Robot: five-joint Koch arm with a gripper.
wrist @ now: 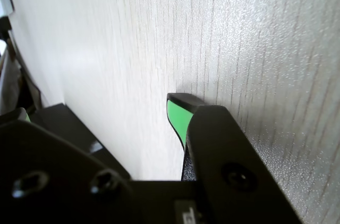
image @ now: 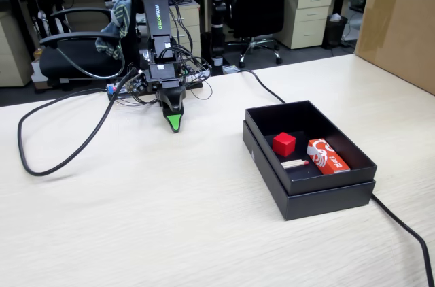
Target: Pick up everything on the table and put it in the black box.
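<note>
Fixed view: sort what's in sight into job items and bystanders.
Job items:
red cube, already inside the black box
table
pincer, empty

Bystanders:
orange-red packet and pale stick, in the box
brown carton
black cable

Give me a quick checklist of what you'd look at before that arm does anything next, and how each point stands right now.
1. Red cube inside the black box: ok, it sits on the box floor.
2. Table free of things to collect: ok in the fixed view; only cables lie on it.
3. Pincer holding nothing: ok, nothing shows at its green tip.
4. Pincer open or shut: cannot tell; the jaws overlap in both views.
5. Pincer clear of the box: ok, it rests by the arm's base, well apart.
6. Orange-red packet and pale stick inside the box: ok.
</note>
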